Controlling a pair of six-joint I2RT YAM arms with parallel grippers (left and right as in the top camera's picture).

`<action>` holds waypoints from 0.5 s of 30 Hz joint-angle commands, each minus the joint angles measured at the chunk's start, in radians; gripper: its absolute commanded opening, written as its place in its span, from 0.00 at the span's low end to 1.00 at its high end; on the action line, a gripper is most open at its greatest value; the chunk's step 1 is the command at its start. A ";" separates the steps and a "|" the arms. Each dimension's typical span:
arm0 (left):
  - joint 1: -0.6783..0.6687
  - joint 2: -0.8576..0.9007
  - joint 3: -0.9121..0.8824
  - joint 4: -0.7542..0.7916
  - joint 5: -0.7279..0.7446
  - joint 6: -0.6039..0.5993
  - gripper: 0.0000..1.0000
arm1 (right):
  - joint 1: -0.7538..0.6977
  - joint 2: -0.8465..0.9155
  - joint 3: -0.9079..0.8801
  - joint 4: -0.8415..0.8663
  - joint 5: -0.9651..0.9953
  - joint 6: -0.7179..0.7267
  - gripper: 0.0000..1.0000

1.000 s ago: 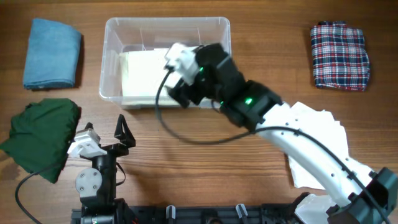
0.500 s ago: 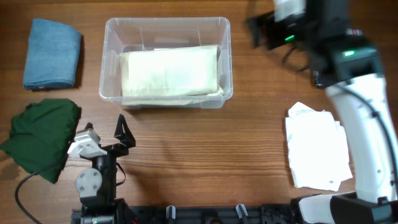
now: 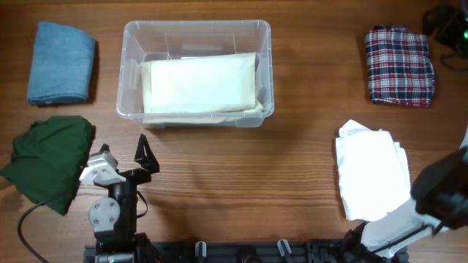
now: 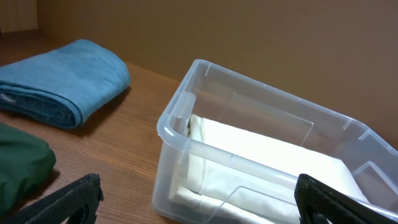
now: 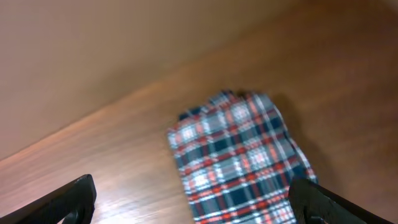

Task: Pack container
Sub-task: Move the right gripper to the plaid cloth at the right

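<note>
The clear container (image 3: pixel 268 66) stands at the back middle of the table with a folded cream cloth (image 3: pixel 201 82) lying flat inside it. My left gripper (image 3: pixel 124 157) is open and empty near the front left, well short of the container. In the left wrist view (image 4: pixel 199 208) its fingers frame the container (image 4: pixel 180 109) and the cream cloth (image 4: pixel 267 155). My right gripper (image 3: pixel 447 22) is at the far back right edge, beside a folded plaid cloth (image 3: pixel 398 66). In the right wrist view (image 5: pixel 196 202) it is open and empty beside the plaid cloth (image 5: pixel 242 162).
A folded blue towel (image 3: pixel 61 62) lies at the back left and shows in the left wrist view (image 4: pixel 62 81). A crumpled green cloth (image 3: pixel 47 161) lies beside the left gripper. A white cloth (image 3: pixel 373 179) lies at the front right, next to the right arm's base.
My right gripper has let go of the cream cloth in the container, lifted out and swung to the far back right, beside the plaid cloth. The left arm has not moved.
</note>
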 commanded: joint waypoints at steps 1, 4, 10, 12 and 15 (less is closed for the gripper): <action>-0.004 -0.007 -0.006 0.003 -0.010 0.016 1.00 | -0.071 0.100 0.012 0.008 -0.111 0.069 1.00; -0.004 -0.007 -0.006 0.003 -0.010 0.016 1.00 | -0.121 0.159 0.012 0.006 -0.111 0.039 1.00; -0.004 -0.007 -0.006 0.003 -0.010 0.016 1.00 | -0.170 0.216 0.011 -0.023 -0.106 -0.124 1.00; -0.004 -0.007 -0.006 0.003 -0.010 0.016 1.00 | -0.184 0.233 0.009 -0.030 -0.100 -0.152 1.00; -0.004 -0.007 -0.006 0.003 -0.010 0.016 1.00 | -0.200 0.260 0.003 -0.041 -0.098 -0.171 1.00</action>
